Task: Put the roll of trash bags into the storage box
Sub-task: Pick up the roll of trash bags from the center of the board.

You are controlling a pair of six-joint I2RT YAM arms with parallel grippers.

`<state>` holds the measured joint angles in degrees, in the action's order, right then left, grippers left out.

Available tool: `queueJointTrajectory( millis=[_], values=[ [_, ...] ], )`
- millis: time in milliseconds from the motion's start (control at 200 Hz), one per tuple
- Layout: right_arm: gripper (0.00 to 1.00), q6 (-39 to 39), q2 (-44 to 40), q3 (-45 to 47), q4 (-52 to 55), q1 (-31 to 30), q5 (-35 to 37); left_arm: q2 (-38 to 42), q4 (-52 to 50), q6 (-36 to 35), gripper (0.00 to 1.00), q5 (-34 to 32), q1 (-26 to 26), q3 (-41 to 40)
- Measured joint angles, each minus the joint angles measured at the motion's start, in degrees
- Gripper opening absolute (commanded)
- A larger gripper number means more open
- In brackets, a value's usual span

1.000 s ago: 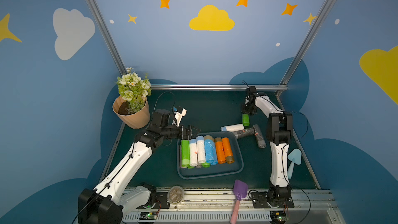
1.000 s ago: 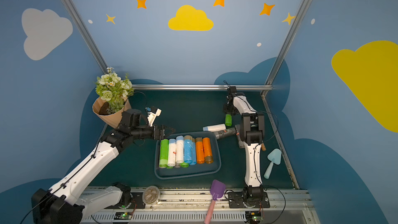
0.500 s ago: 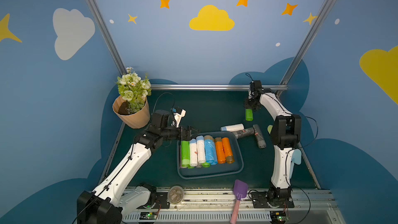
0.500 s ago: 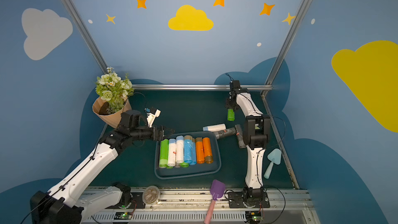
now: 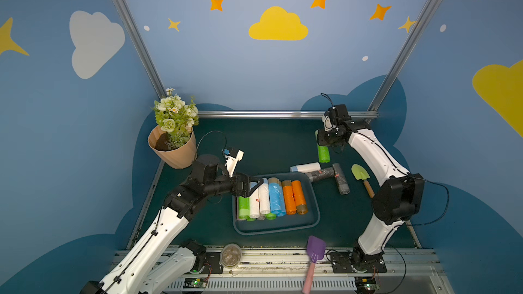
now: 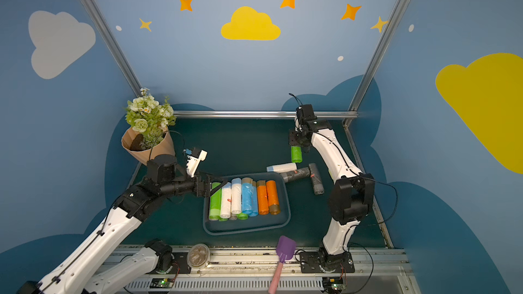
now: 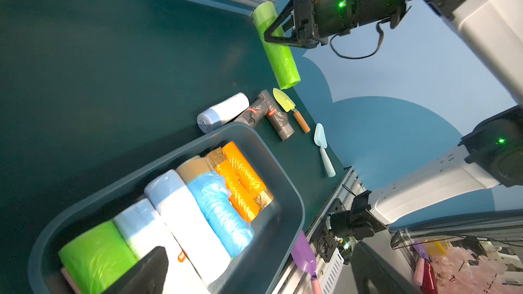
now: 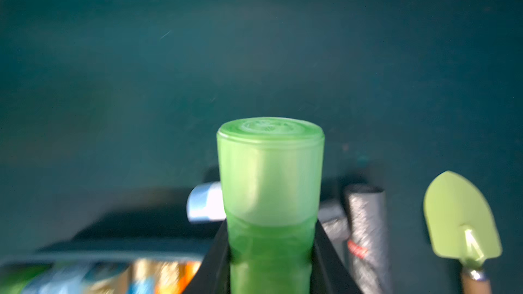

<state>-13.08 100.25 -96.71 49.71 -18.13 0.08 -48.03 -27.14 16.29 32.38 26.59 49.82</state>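
On the dark green table [image 5: 268,142] of a booth painted with clouds and stars, two white-and-black robot arms work over a load of trash bags. The left arm [image 5: 158,230] reaches in high from the near left, its left gripper [image 5: 256,186] spread wide and holding nothing, poised over the far left corner of the storage box [image 5: 283,229]. The right arm [image 5: 376,151] bends over from the near right toward the back rail, where the right gripper [image 8: 271,230] is clamped around a green roll of trash bags [image 5: 324,154]. That roll hangs clear of the table with one end jutting past the fingers [image 8: 328,261], beyond the box's far right corner and outside it.

The shallow blue-teal box sits mid-table, with a row of rolls [image 5: 268,200] packed side by side across most of its width: green, white, blue and orange. A tan flower pot [image 5: 177,151] of pale blooms stands in the far left corner.

Between the box and the lifted roll lie a white roll [image 5: 305,167] and two grey rolls [image 5: 341,179], the greys touching in a T. A green trowel [image 5: 360,176] rests just right of them, a purple shovel [image 5: 314,250] lies across the front rail, and a small round container [image 5: 231,255] sits on that rail
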Motion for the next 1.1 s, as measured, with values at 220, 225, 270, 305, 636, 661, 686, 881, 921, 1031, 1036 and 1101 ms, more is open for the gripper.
queueJointTrajectory(
  millis=[220,225,270,305,636,661,686,881,921,1031,1036,1101],
  values=[
    [0.27,-2.45,-7.82,4.55,2.43,-5.99,-3.32,13.79,-6.73,2.12,1.00,-1.20,1.38,-8.13],
    [0.27,-2.54,-7.98,4.66,2.45,-6.05,-3.32,14.14,-6.75,2.14,1.00,-1.25,1.42,-8.39],
    [0.27,-3.26,-9.73,6.19,2.71,-7.17,-3.69,16.81,-6.93,2.40,1.00,-1.18,1.86,-9.79],
    [0.27,-3.93,-11.13,7.54,2.69,-7.98,-3.98,18.23,-7.06,2.45,1.00,-1.03,2.05,-10.34],
    [0.28,-10.45,-20.83,21.29,0.85,-15.69,-4.70,16.76,-7.17,2.56,1.00,-2.93,2.38,-10.43],
    [0.28,-10.97,-21.51,22.40,0.46,-16.15,-4.72,16.15,-7.32,2.60,1.00,-3.19,2.38,-10.43],
    [0.28,-11.56,-22.16,23.50,0.04,-16.61,-4.81,15.58,-7.50,2.60,1.00,-3.45,2.36,-10.43],
    [0.28,-15.67,-24.26,29.94,-3.91,-19.56,-5.75,13.99,-8.74,2.84,1.00,-5.97,2.36,-10.43],
    [0.28,-16.52,-24.24,30.95,-4.92,-20.11,-5.75,14.01,-8.90,2.84,1.00,-6.27,2.36,-10.43],
    [0.28,-18.23,-24.13,33.07,-7.58,-21.75,-5.79,13.79,-9.03,2.84,1.00,-6.64,2.36,-10.43],
    [0.28,-18.34,-24.09,33.20,-7.76,-21.86,-5.79,13.77,-9.03,2.84,1.00,-6.67,2.36,-10.43],
    [0.28,-19.32,-23.69,34.21,-9.60,-22.69,-5.77,13.49,-9.16,2.84,1.00,-6.84,2.36,-10.43]
  ],
)
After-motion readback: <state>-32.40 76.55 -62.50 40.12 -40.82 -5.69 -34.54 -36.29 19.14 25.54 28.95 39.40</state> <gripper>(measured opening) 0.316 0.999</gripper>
